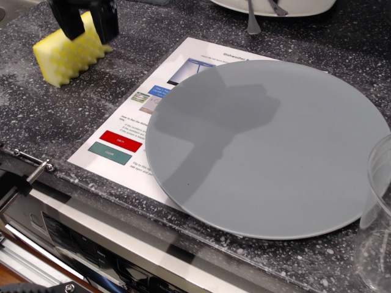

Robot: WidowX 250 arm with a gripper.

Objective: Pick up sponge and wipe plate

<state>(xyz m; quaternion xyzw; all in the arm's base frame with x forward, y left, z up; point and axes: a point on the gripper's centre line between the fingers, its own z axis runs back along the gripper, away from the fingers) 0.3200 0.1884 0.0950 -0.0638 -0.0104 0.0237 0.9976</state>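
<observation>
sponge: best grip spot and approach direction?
Grip the sponge across its short width, on the two long faces, coming from above. It stands on its long narrow edge on the counter with the zigzag side facing the camera, and nothing crowds it. The gripper is already over its far end, both fingers above or in front of it; whether they touch is unclear.

Printed sheet (131, 116) under the plate (269, 146): text too small, illegible.
</observation>
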